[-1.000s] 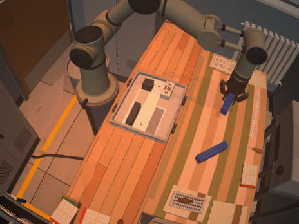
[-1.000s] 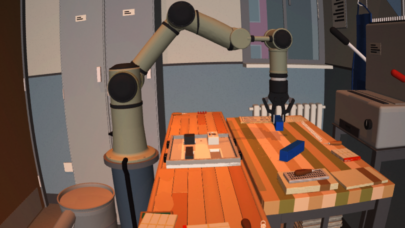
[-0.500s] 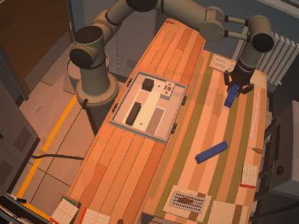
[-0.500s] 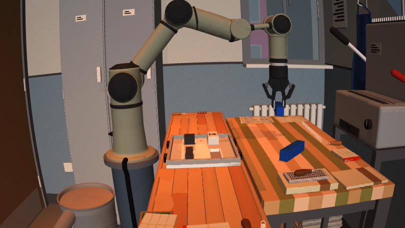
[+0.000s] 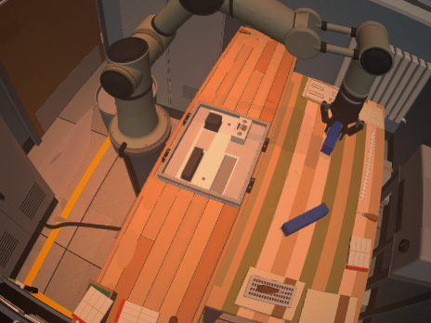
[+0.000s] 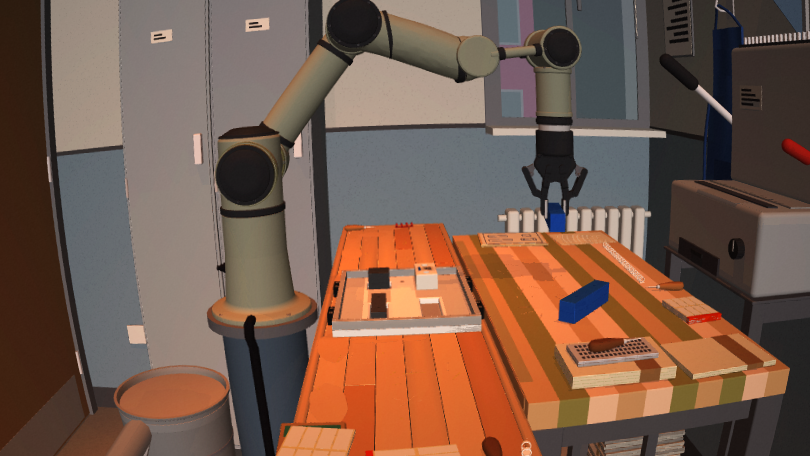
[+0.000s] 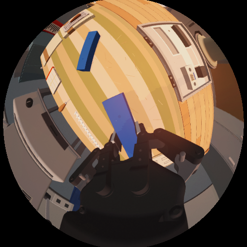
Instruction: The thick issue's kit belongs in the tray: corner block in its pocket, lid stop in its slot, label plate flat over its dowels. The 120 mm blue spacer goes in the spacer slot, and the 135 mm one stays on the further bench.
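Note:
My gripper (image 5: 342, 127) (image 6: 554, 199) (image 7: 125, 139) hangs above the far end of the striped further bench. Its fingers clamp the upper end of a blue spacer (image 5: 331, 138) (image 6: 556, 216) (image 7: 121, 119), which hangs clear of the bench top. A second blue spacer (image 5: 304, 219) (image 6: 584, 301) (image 7: 88, 50) lies flat on the same bench, nearer its middle. The grey tray (image 5: 214, 153) (image 6: 405, 301) (image 7: 176, 56) sits on the orange bench. It holds a dark corner block (image 5: 212, 121) (image 6: 378, 277), a dark lid stop (image 5: 192, 163) (image 6: 378, 305) and a pale label plate (image 5: 241, 130) (image 6: 426, 277). Its spacer slot (image 5: 224, 174) (image 6: 430, 309) holds nothing.
A radiator (image 6: 589, 222) and grey lockers (image 6: 187, 141) stand behind the benches. A card (image 5: 320, 90) lies under my gripper's far side. A ruler strip (image 5: 368, 163), an awl (image 6: 669, 286), a perforated plate (image 6: 612, 350) and boards lie on the striped bench. A grey machine (image 6: 742, 238) stands to its right.

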Motion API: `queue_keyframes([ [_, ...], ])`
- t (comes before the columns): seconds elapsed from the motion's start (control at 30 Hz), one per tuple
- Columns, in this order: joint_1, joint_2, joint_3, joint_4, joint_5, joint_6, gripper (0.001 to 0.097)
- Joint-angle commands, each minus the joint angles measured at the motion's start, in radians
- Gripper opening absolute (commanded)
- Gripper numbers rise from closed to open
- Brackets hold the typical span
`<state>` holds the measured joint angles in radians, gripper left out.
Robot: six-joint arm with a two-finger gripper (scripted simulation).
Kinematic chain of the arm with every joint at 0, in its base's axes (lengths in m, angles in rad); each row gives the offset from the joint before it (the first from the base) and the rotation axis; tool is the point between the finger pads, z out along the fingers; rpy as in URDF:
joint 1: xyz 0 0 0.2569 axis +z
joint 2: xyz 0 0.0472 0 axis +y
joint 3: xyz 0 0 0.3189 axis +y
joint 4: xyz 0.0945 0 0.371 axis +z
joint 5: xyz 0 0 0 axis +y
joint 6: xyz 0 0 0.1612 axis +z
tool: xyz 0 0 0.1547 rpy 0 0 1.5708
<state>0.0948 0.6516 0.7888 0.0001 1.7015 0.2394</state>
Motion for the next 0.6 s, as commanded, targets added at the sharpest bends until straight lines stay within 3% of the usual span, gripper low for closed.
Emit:
queue_keyframes([
  [0.0, -0.002, -0.009, 0.009, 0.000, -0.003, -0.002, 0.0080],
  [0.23, -0.023, -0.089, 0.126, 0.000, -0.041, -0.022, 0.0080],
  [0.57, -0.085, -0.275, 0.383, 0.000, -0.112, -0.084, 0.0080],
])
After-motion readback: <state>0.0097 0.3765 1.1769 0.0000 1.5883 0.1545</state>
